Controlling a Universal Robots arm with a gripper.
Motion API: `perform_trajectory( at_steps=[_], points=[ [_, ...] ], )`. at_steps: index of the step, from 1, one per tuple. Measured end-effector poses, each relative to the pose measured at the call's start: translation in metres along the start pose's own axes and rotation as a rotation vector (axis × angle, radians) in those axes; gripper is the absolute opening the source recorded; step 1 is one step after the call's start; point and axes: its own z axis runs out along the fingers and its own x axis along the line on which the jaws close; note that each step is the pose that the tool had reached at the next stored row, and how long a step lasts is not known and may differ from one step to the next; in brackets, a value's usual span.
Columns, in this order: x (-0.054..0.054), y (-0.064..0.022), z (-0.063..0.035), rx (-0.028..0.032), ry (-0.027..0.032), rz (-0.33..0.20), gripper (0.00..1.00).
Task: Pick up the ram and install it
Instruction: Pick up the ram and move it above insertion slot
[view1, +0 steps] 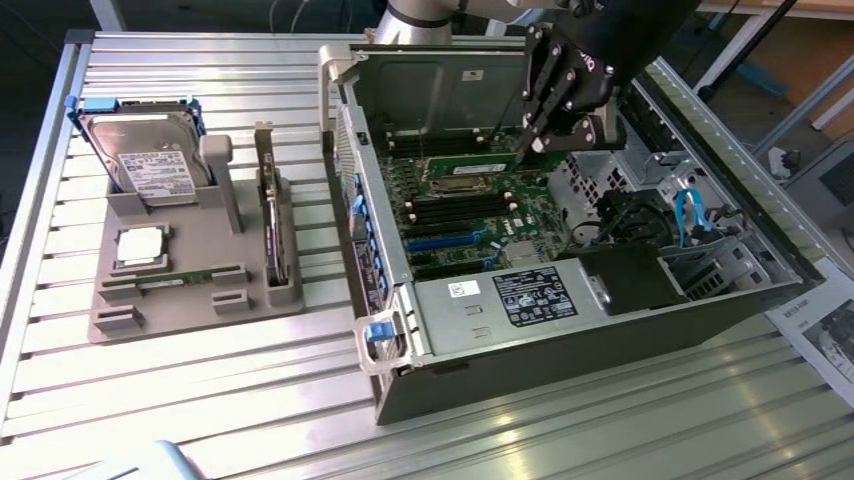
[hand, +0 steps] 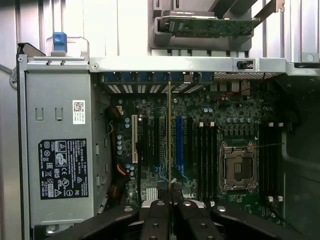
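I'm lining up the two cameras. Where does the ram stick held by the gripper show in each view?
Exterior view: the ram sits top middle, level in the gripper, inside the computer case.
Wrist view: the ram is edge-on, a thin line running out from the gripper, beside the blue slot.
Shared landmark: the processor socket.

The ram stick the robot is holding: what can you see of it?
The ram is a long, thin green circuit board. It stands on edge, pinched by the gripper, inside the open computer case over the motherboard. Whether it touches a slot is unclear.
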Motion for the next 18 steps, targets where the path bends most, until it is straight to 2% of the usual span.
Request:
perform_trajectory(
  at_steps=[5,9,18],
  points=[
    [-0.001,-0.0007,0.0004,0.0001,0.0,0.0,0.12],
    [-0.011,-0.0006,0.0037,0.0001,0.0,0.0,0.12],
    [-0.022,-0.0022,0.0096,0.0001,-0.0007,0.0,0.12]
  ],
)
